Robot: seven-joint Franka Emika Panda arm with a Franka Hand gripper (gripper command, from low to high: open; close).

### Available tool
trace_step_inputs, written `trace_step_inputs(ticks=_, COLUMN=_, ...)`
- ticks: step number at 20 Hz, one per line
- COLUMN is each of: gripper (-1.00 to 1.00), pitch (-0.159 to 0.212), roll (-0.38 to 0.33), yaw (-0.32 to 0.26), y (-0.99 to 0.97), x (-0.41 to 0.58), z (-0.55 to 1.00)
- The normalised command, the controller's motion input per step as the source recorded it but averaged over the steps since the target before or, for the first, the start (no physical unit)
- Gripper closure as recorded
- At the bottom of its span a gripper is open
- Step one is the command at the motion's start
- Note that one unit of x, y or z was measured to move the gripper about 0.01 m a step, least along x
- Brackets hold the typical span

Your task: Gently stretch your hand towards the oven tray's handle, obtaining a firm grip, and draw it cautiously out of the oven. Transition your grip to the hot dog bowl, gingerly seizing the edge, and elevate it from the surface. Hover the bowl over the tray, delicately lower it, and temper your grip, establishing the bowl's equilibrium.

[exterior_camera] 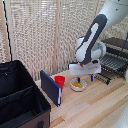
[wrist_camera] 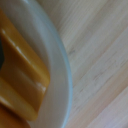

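Observation:
The hot dog bowl [exterior_camera: 78, 85], cream-white with yellow-orange food, rests on the wooden table. My gripper [exterior_camera: 85, 79] hangs over its rim, its fingers reaching down to rim height and standing apart, so it looks open. The wrist view is filled from very close by the hot dog bowl's pale rim [wrist_camera: 59, 75] and the orange food [wrist_camera: 20, 70], with bare wood beyond; no fingers show there. At the exterior view's right stands the oven [exterior_camera: 119, 46], with the oven tray [exterior_camera: 113, 62] drawn out in front of it. The oven tray's handle [exterior_camera: 103, 76] is a dark bar at its front edge.
A small red cup [exterior_camera: 60, 80] stands just beside the bowl, toward the exterior view's left. A dark blue flat board [exterior_camera: 50, 87] leans upright next to it. A large black open case [exterior_camera: 20, 100] takes up the left side. A slatted screen closes the back.

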Motion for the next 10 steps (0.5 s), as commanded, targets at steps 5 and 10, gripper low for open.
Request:
trace_step_inputs(ticks=5, gripper=1.00, pitch=0.000, roll=0.030, yaw=0.033, y=0.00, x=0.000, z=-0.10)
trace_step_inputs(ticks=10, gripper=1.00, pitch=-0.008, roll=-0.003, yaw=0.020, y=0.01, x=-0.033, z=0.00)
